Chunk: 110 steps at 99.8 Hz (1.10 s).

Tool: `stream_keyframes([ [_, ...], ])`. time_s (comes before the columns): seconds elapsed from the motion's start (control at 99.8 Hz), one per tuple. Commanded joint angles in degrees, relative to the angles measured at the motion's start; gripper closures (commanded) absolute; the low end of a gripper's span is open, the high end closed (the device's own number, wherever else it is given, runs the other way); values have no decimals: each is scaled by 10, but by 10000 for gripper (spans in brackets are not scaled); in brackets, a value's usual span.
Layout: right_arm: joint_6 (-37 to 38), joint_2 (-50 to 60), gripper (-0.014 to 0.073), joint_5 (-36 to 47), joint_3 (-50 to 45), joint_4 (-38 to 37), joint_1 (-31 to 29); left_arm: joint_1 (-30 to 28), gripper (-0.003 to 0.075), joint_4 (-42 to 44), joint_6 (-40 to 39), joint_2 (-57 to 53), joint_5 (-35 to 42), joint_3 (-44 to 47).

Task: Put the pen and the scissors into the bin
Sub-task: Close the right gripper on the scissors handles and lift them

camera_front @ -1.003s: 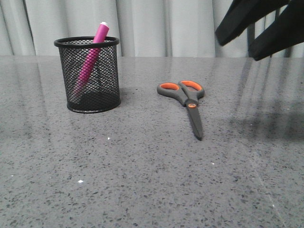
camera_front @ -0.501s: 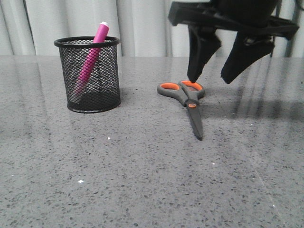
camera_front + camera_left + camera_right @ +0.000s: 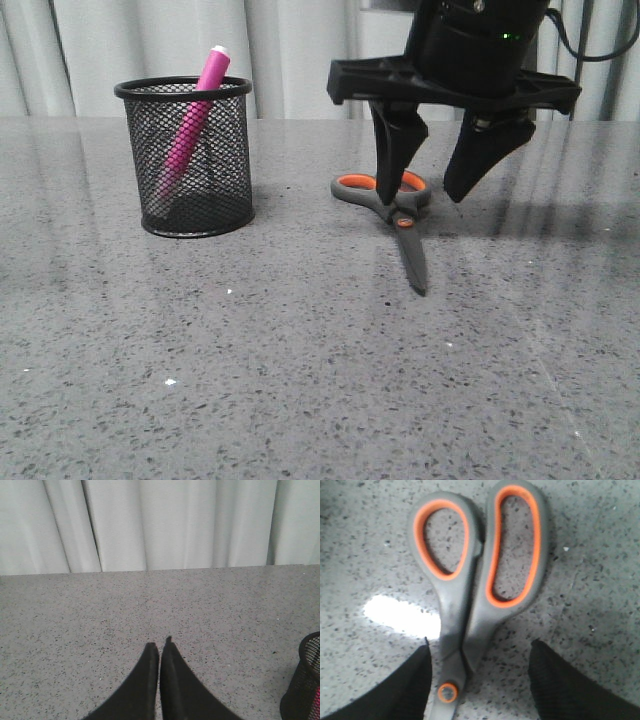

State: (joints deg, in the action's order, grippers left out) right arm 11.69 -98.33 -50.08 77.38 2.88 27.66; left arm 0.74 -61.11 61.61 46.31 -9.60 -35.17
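Front view: the right claw (image 3: 435,190) is spread wide over the grey-and-orange-handled scissors (image 3: 392,215), which lie flat on the speckled grey stone tabletop (image 3: 300,380); the magenta pen (image 3: 192,115) is seen leaning inside the black wire-mesh bin (image 3: 188,158). Left wrist view: the left claw (image 3: 160,652) is clenched, empty, before pale curtains (image 3: 160,525). Right wrist view: a fingertip (image 3: 410,680) sits just beside the pivot; the flat blades might be skidded across the glossy stone.

The right gripper (image 3: 430,190) is matte black: a flat crossbar carrying two tapering, wedge-shaped fingers (image 3: 392,150) under a bulky dark housing. A small green light glows at about one o'clock on that housing, where a black cable loops away. The left gripper (image 3: 160,652) has two pointed black fingers with finely textured faces.
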Motion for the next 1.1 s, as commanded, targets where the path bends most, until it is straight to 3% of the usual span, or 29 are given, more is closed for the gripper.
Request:
stream_keyframes([
  [0.0,1,13,214,16,19,-13,0,-1,741,-11,-7,-6,26,-16],
  [0.652,17,-2,223,54,19,-29,15,-1,741,-11,-7,-6,28,-16],
  [0.962,17,-10,473,32,19,-68,36,-1,741,-11,-7,-6,28,-16],
  [1.093,17,-10,649,27,19,-72,39,-1,741,-11,-7,-6,28,-16],
])
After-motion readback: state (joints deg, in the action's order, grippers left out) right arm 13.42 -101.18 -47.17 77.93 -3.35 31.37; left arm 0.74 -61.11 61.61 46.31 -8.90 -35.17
